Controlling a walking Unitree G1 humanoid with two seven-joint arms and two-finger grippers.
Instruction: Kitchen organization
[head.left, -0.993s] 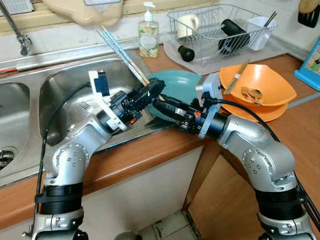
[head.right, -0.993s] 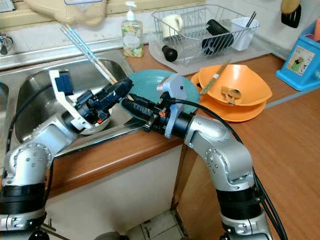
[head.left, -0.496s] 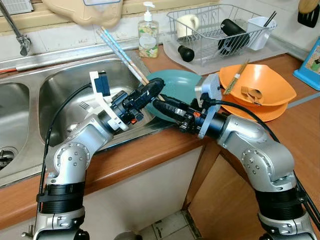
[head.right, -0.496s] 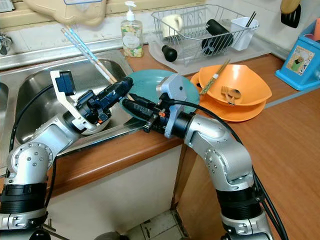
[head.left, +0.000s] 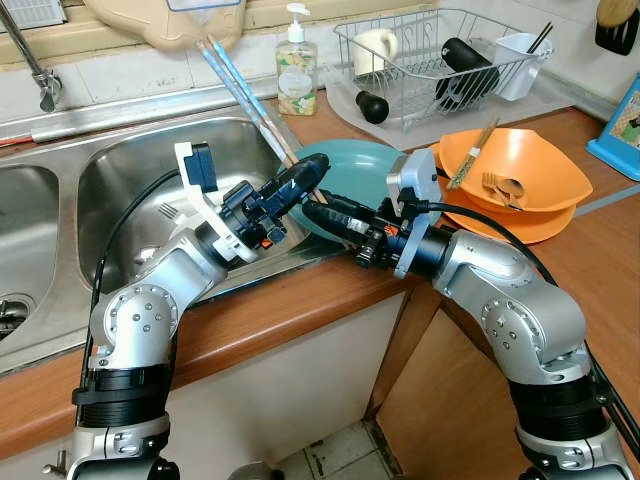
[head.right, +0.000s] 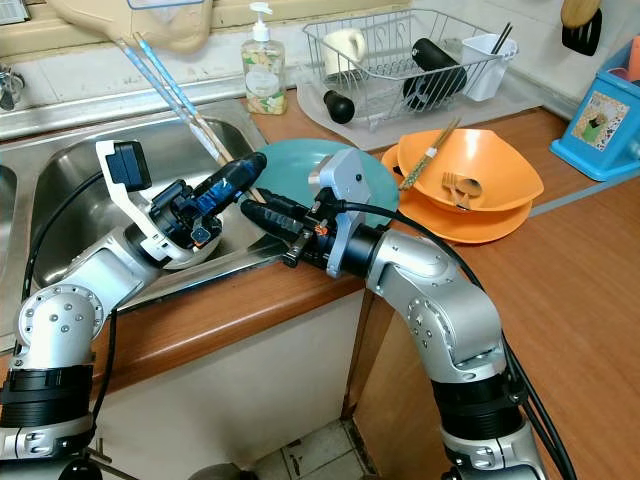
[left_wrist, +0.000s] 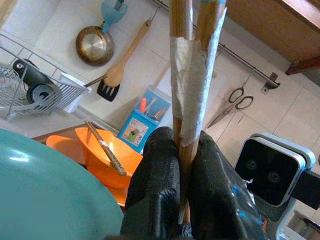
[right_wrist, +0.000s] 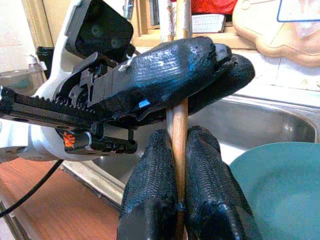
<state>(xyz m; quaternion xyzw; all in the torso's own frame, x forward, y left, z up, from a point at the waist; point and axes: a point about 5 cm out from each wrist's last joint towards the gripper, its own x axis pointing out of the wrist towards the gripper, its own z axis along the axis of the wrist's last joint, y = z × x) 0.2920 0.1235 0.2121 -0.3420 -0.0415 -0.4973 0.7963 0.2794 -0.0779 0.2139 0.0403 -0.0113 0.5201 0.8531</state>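
Wooden, tape-bound pair of long chopsticks slanting up over the steel sink basin, pinched by both left gripper and right gripper. Uneven pulling risks snapping, slipping, or knocking the round teal plate just behind.

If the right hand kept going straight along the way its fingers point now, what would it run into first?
The right hand, shut on the chopsticks, points toward the robot's left; almost at once it would meet the left hand, gripping the same chopsticks just above. Beyond lies the sink basin, though depth is unclear.
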